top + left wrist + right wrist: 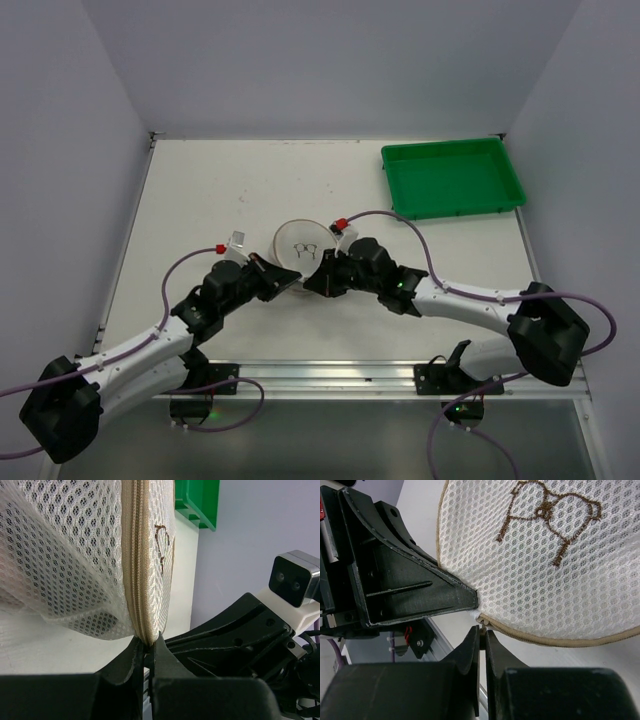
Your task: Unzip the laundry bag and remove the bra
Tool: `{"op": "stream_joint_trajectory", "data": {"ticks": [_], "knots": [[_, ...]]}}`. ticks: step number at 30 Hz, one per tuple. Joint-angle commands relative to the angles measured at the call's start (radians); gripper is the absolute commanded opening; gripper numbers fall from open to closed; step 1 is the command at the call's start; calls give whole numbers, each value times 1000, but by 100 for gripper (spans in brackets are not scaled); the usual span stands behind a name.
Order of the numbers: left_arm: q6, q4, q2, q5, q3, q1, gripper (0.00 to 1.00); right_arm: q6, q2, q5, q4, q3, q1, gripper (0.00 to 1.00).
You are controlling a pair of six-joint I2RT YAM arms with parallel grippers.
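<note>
The laundry bag [300, 243] is a round cream-white mesh pouch with a brown bra pictogram on its flat face, lying mid-table. It fills the left wrist view [65, 555] and the right wrist view [545, 560]. Its tan zipper [135, 555] looks closed. My left gripper [291, 281] is shut on the bag's seam at the near end of the zipper [146, 645]. My right gripper [314, 282] is shut on the small zipper pull [482, 626] at the bag's near edge, right beside the left gripper's fingers [420, 595]. The bra is hidden inside the bag.
A green rectangular tray [452, 178] stands at the far right of the table, and its corner shows in the left wrist view [200, 502]. Grey walls close in the table. A metal rail [330, 375] runs along the near edge.
</note>
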Motion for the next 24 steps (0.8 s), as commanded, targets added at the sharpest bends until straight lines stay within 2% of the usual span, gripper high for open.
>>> {"op": "stream_joint_trajectory", "data": {"ticks": [1,5,6,7,10,14,17,24], "knots": [[17,3,-28,-32,-3,-6,0,-24,-52,96,-17,-21,-9,0],[34,-20,-39,-44,0,-4,0,-3,-121,129,-48,-85,-58,1],[34,-21,-38,-42,0,-4,0,-3,-132,135,-59,-92,-63,6],[35,-21,-36,-42,0,-4,0,-4,-144,141,-66,-95,-65,15],[34,-18,-33,-39,1,-4,0,-24,-187,136,-85,-93,-65,23],[35,-17,-25,-35,6,-4,0,-37,-225,132,-106,-79,-63,27],[37,-18,-25,-36,7,-4,0,-44,-244,116,-108,-76,-63,38],[35,-11,-11,-27,6,-4,0,-64,-193,57,-79,-59,-62,40]]}}
